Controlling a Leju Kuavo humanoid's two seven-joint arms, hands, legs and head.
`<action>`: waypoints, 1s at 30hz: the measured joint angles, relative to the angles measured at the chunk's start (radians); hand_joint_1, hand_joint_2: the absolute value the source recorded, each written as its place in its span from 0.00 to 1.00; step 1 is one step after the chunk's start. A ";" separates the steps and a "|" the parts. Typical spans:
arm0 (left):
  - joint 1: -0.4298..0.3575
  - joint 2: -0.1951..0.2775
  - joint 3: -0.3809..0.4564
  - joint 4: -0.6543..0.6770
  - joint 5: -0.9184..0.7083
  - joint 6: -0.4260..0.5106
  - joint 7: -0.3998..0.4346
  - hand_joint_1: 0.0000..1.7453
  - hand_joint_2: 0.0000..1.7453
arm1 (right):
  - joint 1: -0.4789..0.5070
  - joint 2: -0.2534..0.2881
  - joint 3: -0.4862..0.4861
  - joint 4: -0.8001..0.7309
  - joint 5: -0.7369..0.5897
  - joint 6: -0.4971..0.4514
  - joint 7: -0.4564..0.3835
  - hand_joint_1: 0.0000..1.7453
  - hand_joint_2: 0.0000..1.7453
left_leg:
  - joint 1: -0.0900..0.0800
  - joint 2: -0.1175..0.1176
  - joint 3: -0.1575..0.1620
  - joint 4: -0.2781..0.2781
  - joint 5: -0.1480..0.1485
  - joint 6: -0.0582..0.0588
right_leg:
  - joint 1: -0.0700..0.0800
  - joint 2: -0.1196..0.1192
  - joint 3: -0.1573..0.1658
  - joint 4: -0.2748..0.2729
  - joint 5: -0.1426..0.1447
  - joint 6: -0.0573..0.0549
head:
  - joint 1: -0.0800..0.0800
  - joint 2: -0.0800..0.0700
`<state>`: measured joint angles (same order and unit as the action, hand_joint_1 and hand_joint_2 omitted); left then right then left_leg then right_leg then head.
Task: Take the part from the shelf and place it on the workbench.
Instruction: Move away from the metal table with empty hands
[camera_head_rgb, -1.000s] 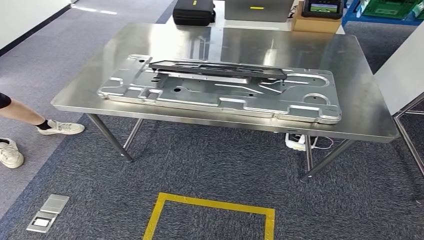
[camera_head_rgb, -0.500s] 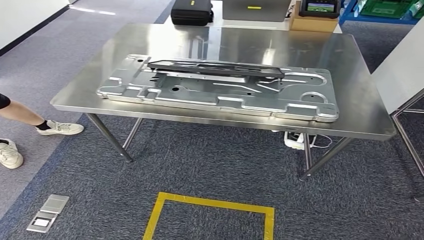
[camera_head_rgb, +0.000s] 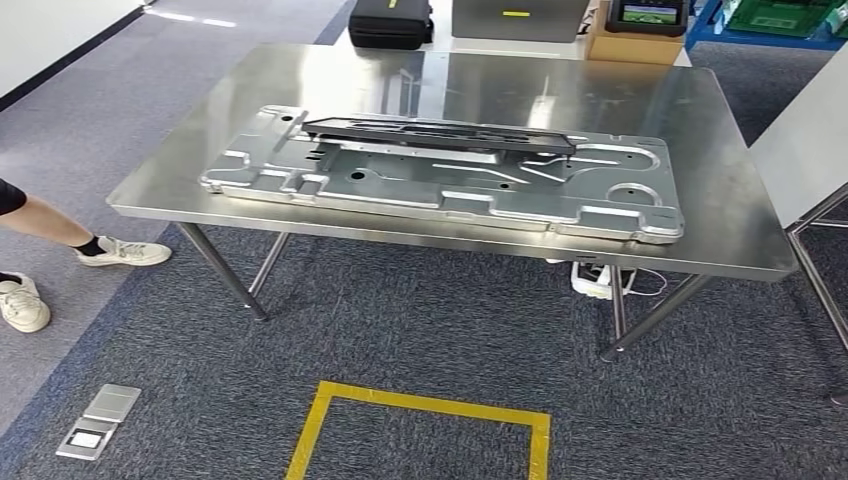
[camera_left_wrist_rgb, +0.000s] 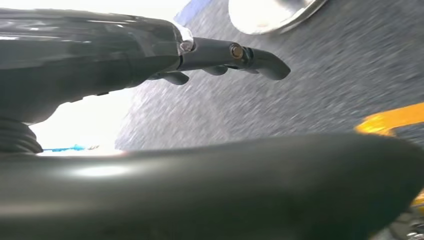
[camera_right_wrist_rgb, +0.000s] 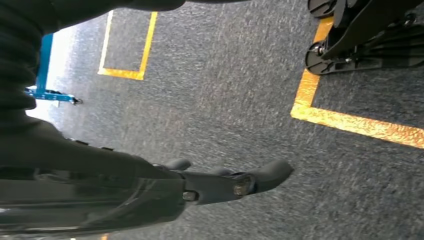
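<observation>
A long dark part (camera_head_rgb: 440, 134) lies along the far side of a large silver stamped panel (camera_head_rgb: 440, 188). Both rest on the steel workbench (camera_head_rgb: 620, 105) ahead of me in the head view. My left hand (camera_left_wrist_rgb: 220, 55) hangs over the grey carpet with its fingers stretched out and apart, holding nothing. My right hand (camera_right_wrist_rgb: 220, 185) also hangs above the carpet, its fingers extended and empty. Both hands are well away from the bench.
A person's legs in white shoes (camera_head_rgb: 125, 252) stand at the bench's left. A yellow taped square (camera_head_rgb: 425, 430) marks the carpet in front. A power strip (camera_head_rgb: 592, 282) lies under the bench. A black case (camera_head_rgb: 390, 25) and a cardboard box (camera_head_rgb: 635, 47) sit behind, and a metal frame (camera_head_rgb: 815, 240) stands at the right.
The whole head picture has shifted slightly, so the camera moved. The part, the panel and the bench keep their places relative to each other.
</observation>
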<state>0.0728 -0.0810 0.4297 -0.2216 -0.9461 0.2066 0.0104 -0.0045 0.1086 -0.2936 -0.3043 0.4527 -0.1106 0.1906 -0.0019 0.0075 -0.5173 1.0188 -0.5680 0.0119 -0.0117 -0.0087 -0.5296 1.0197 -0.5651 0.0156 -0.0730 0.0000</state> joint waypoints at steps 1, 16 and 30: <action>0.005 0.002 -0.013 0.000 0.031 -0.007 0.000 0.00 1.00 | 0.001 -0.004 0.008 -0.005 -0.015 0.003 -0.006 0.00 1.00 | 0.002 0.001 -0.001 -0.004 0.002 0.005 | -0.001 0.000 0.000 0.000 -0.001 0.006 | 0.000 0.000; -0.036 0.033 -0.195 -0.140 0.453 -0.095 -0.010 0.00 1.00 | 0.141 -0.048 0.128 0.028 -0.215 0.050 -0.087 0.00 1.00 | -0.008 0.007 -0.001 -0.001 0.000 0.025 | -0.003 0.005 0.012 -0.005 -0.007 0.012 | 0.000 0.000; 0.050 0.057 -0.367 -0.151 0.881 -0.187 -0.014 0.00 1.00 | 0.141 -0.090 0.241 -0.055 -0.414 0.098 -0.171 0.00 0.00 | -0.002 0.005 0.000 -0.010 0.006 0.004 | 0.004 0.002 0.013 -0.003 -0.011 0.001 | 0.000 0.000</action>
<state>0.1226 -0.0243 0.0629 -0.3722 -0.0646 0.0195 -0.0033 0.1368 0.0191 -0.0527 -0.3594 0.0384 -0.0125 0.0192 -0.0037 0.0128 -0.5171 1.0087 -0.5620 0.0162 -0.0077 -0.0069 -0.5170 1.0168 -0.5762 0.0164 -0.0729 0.0000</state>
